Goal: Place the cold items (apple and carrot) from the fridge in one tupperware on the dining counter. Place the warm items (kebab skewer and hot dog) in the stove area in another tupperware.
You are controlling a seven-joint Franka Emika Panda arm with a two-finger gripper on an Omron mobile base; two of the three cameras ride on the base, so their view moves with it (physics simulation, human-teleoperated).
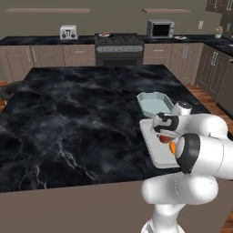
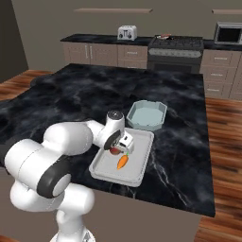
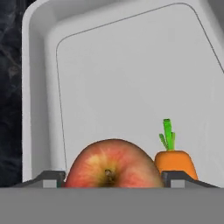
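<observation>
A red apple lies in the white tupperware near the dining counter's right edge, with an orange carrot with a green top right beside it. My gripper reaches down into this container, open, one fingertip on each side of the apple. In the base views the hand covers part of the apple; the carrot lies just in front of it. A second, pale blue tupperware stands empty just beyond. The kebab skewer and hot dog are too far away to make out.
The black marble counter stretches wide to the left. Across the room are the stove with a small item on top, a toaster and a microwave. The white tupperware sits near the counter's front edge.
</observation>
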